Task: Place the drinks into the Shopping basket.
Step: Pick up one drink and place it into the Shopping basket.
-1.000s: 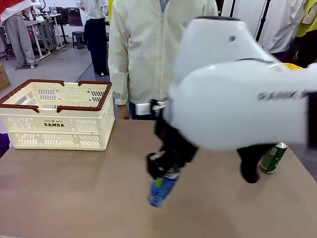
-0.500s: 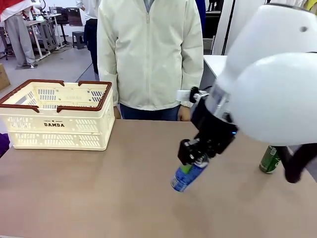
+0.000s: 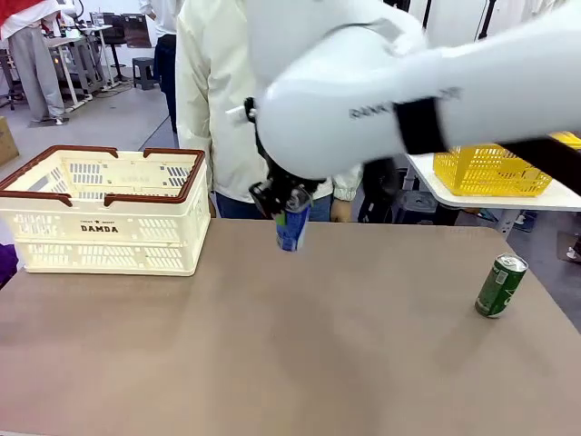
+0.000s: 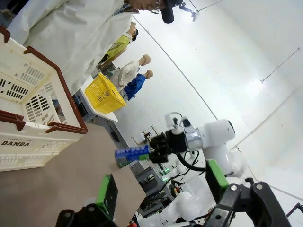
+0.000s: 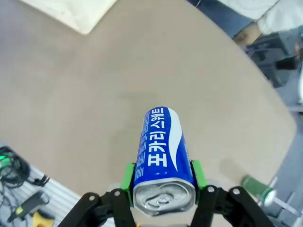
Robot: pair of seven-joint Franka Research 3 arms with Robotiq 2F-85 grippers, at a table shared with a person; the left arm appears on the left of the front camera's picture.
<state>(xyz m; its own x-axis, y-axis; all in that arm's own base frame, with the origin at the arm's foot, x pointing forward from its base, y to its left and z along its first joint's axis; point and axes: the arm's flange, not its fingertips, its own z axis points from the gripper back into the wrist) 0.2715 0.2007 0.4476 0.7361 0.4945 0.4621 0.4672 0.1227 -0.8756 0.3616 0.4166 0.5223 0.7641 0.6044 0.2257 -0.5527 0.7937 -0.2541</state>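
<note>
Tan table (image 3: 272, 345) w/ one green can (image 3: 500, 285) standing near its right edge, not yet picked up. Our left gripper (image 4: 161, 189) is spread wide, nothing btwn its jaws. Farther in, our right gripper (image 3: 289, 202) pinches the blue can (image 3: 292, 227) near its top, body hanging below the grip, clear of the table; we judge that's so it can pass over the rim. Shopping basket (image 3: 100, 227) sits at far left, well apart from that can, mouth up to take drops from above. Behind, a person (image 3: 227, 109) stands at the far edge; yellow mesh basket (image 3: 490, 171) beyond, to the right.
</note>
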